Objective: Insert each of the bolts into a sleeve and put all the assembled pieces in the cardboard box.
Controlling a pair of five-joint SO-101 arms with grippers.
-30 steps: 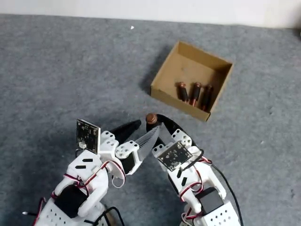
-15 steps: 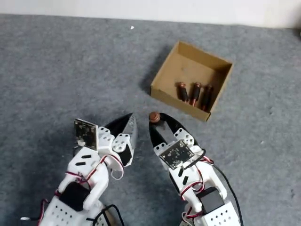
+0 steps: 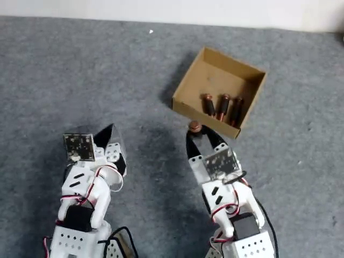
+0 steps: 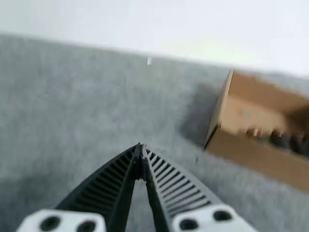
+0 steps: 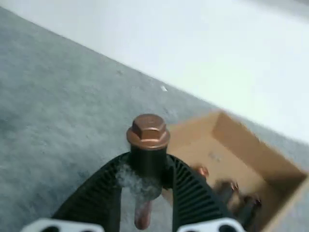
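Observation:
My right gripper (image 3: 197,133) is shut on an assembled piece, a copper bolt (image 5: 148,131) standing upright in a dark sleeve (image 5: 147,163), held just in front of the near wall of the cardboard box (image 3: 200,114). The bolt head (image 3: 194,127) shows from above. Three assembled pieces (image 3: 222,107) lie side by side inside the box, also seen as assembled pieces (image 5: 231,193) past the held one. My left gripper (image 4: 141,157) is shut with nothing in it, drawn back at the lower left of the table as the left gripper (image 3: 110,130). The box (image 4: 256,125) lies off to its side.
Grey carpet-like mat (image 3: 80,80) covers the table. A white wall strip (image 3: 161,9) runs along the far edge. A small white speck (image 3: 151,31) lies near the far edge.
The left gripper let go of the piece, shut and pulled back to the left. The right gripper carried the assembled bolt and sleeve rightward, toward the box.

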